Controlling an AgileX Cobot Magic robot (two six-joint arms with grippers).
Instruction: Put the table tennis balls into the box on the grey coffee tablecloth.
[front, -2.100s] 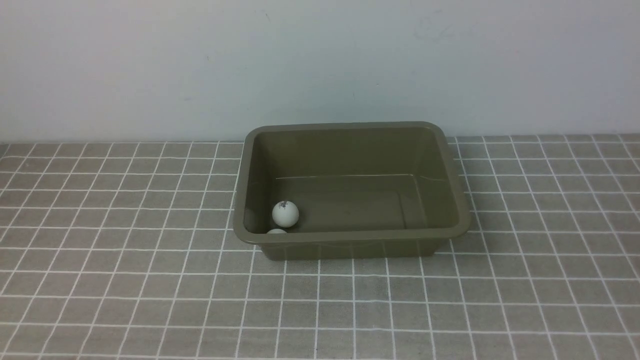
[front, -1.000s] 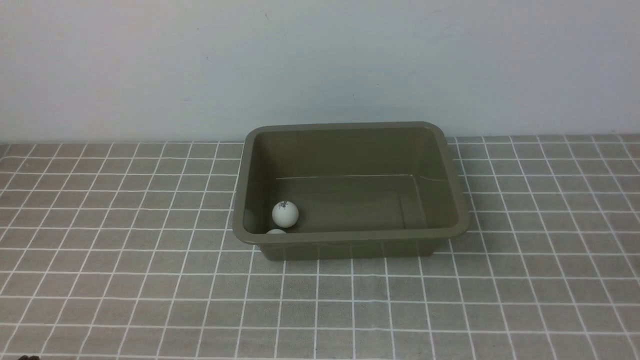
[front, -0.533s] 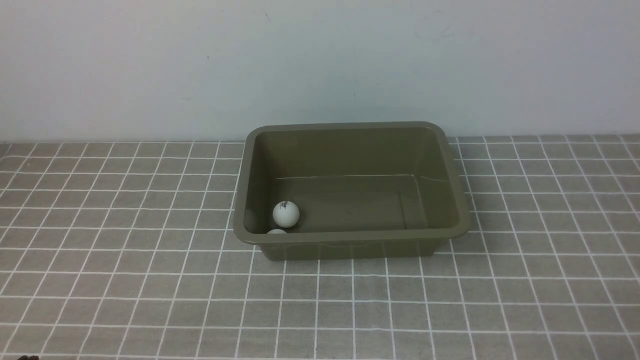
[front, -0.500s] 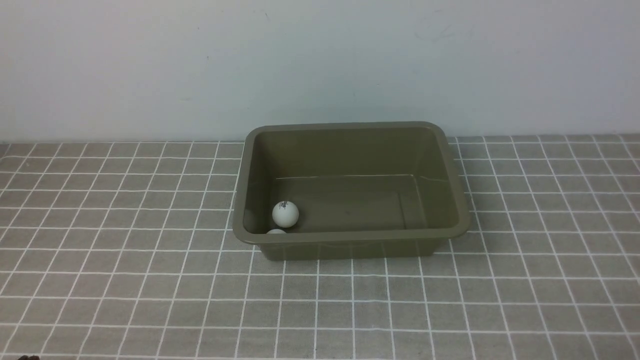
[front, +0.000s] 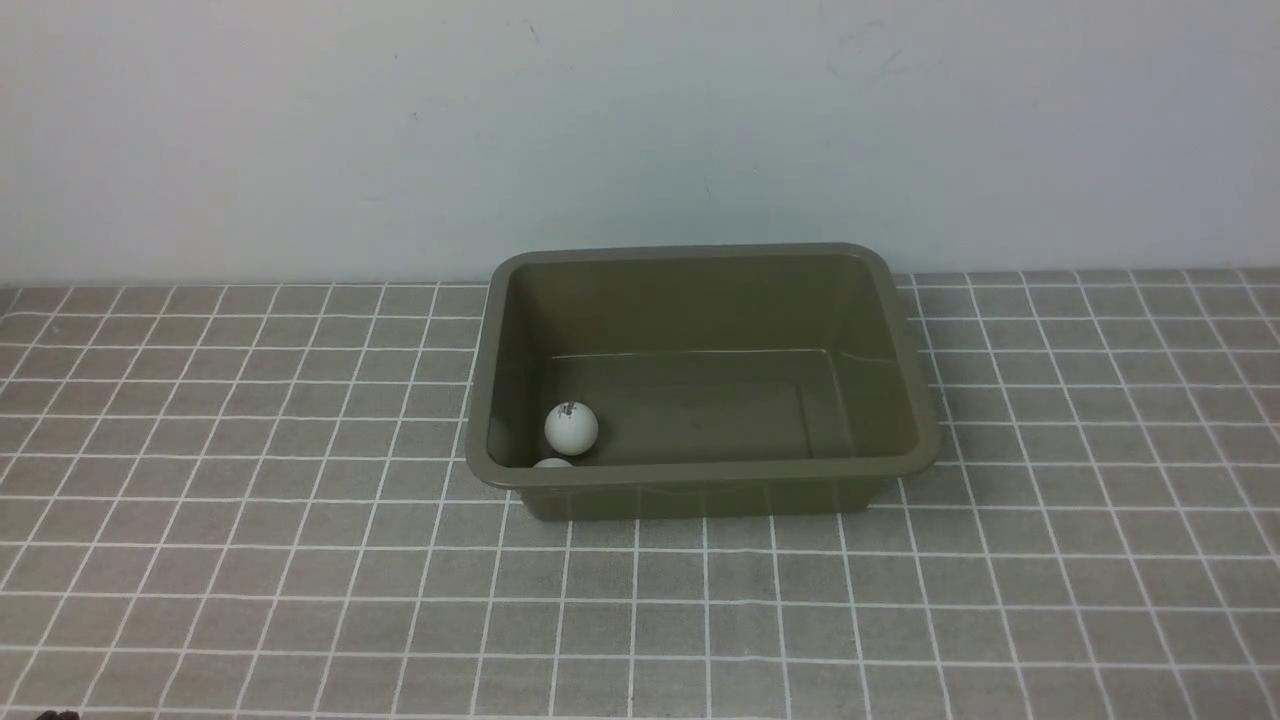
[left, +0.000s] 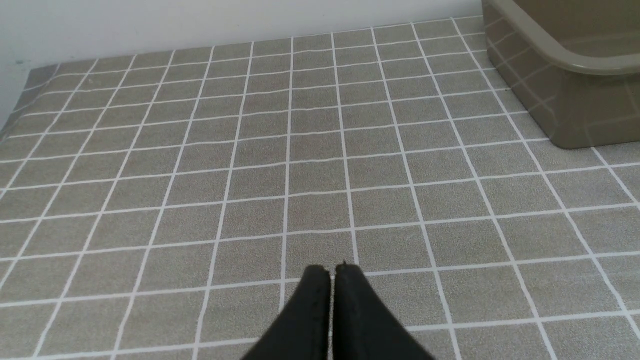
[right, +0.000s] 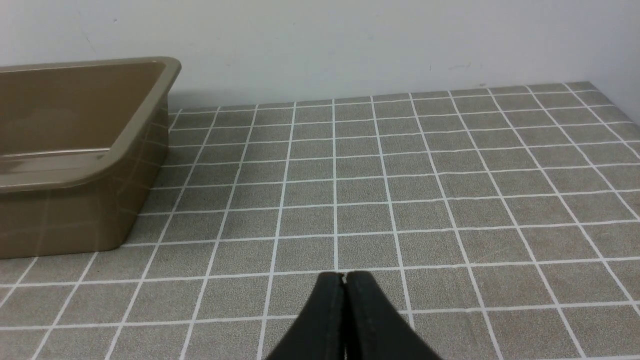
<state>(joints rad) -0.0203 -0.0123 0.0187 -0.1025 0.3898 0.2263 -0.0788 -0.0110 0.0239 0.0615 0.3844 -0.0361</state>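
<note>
Front view: both balls (front: 571, 429) in box (front: 705, 474), forward of both end effectors. Left end effector (left: 332, 270) and right end effector (right: 344, 276) closed, nothing between tips. Placing judged complete; best practice: hold arms back, avoid nudging rim.

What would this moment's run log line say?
marked table tennis ball: in box | second ball: in box, mostly hidden | left gripper: shut | right gripper: shut

plain pale wall (front: 640, 120) that stood behind, bluish-white and smooth, small dark specks and faint scuffs that marked it, soft light that fell evenly, slightly dimmer toward the wall's base
</note>
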